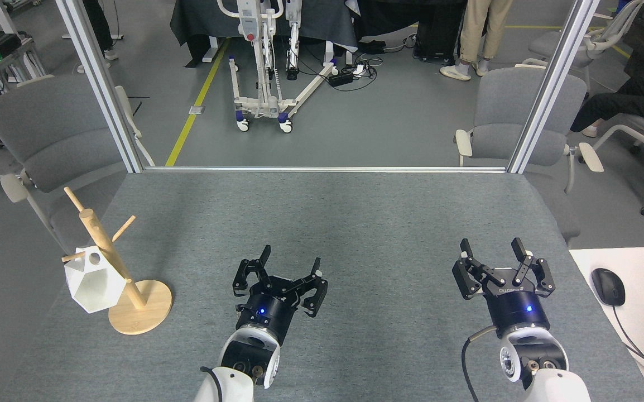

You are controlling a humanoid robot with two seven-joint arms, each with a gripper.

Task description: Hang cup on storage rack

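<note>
Cup (94, 279) is hanging on a low peg of the rack (111, 258) at the table's left edge. Left gripper (290, 263) and right gripper (494, 249) are hovering wide open and empty, well apart from it. I am judging the hang done; I am keeping both arms clear of the rack's base.
</note>
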